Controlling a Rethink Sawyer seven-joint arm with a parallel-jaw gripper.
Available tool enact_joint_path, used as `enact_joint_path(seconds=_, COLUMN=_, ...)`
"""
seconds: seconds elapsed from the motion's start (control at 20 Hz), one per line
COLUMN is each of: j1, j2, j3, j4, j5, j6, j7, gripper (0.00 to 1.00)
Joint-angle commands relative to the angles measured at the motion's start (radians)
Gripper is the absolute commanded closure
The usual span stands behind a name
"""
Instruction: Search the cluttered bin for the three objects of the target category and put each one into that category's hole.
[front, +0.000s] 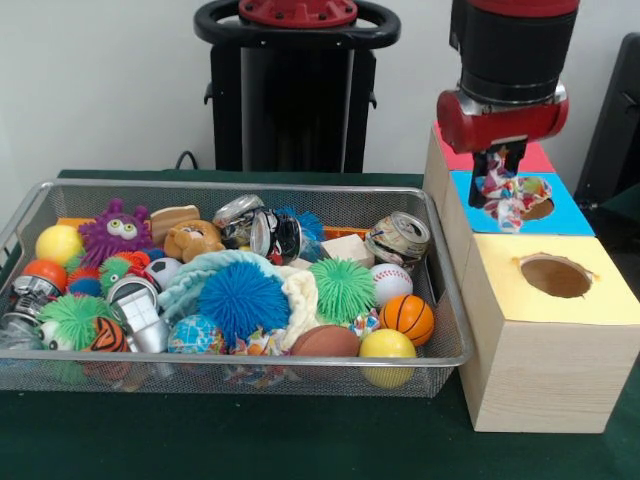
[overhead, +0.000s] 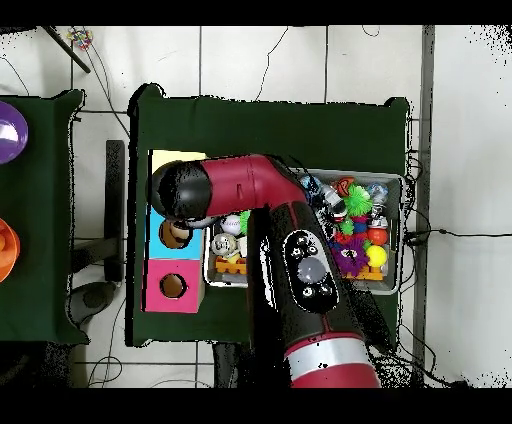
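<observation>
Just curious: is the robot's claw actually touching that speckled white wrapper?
Touching: the front view shows the gripper clamped on the white colour-flecked wrapper.

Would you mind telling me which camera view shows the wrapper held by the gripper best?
The front view: the wrapper hangs in plain sight from the gripper, over the blue-topped box, fingers closed on it. In the overhead view the arm covers that spot, so neither wrapper nor gripper shows.

Even, diffuse light fills the front view; soft shadows lie under the bin (front: 235, 365) and the yellow-topped box (front: 545, 385) on the dark cloth. Crushed cans (front: 398, 238) carry small glints. In the overhead view the floor (overhead: 465, 130) is overexposed to near white, and the arm (overhead: 300, 270) shows pale sheen.
</observation>
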Motion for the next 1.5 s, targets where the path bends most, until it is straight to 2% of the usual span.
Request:
enact_joint_path(seconds=0.05, j1=-0.016, j2=-0.032, j3=-0.107, j4=-0.055, j5=0.026, j6=0.072, j7=0.235, gripper=1.00)
enact_joint_path(seconds=0.3, j1=-0.002, j2=-0.014, j3=-0.120, j4=-0.047, j5=0.047, j6=0.043, j7=0.243, gripper=1.00)
enact_joint_path(seconds=0.55, j1=0.036, j2=0.080, j3=-0.140, j4=-0.058, j5=0.047, j6=-0.091, j7=0.289, gripper=1.00)
enact_joint_path(seconds=0.8, j1=0.081, j2=0.146, j3=-0.177, j4=-0.072, j5=0.054, j6=-0.132, j7=0.315, gripper=1.00)
enact_joint_path(seconds=1.1, j1=0.145, j2=0.180, j3=-0.221, j4=-0.077, j5=0.074, j6=-0.160, j7=0.354, gripper=1.00)
enact_joint_path(seconds=1.5, j1=0.204, j2=0.185, j3=-0.253, j4=-0.061, j5=0.109, j6=-0.172, j7=0.385, gripper=1.00)
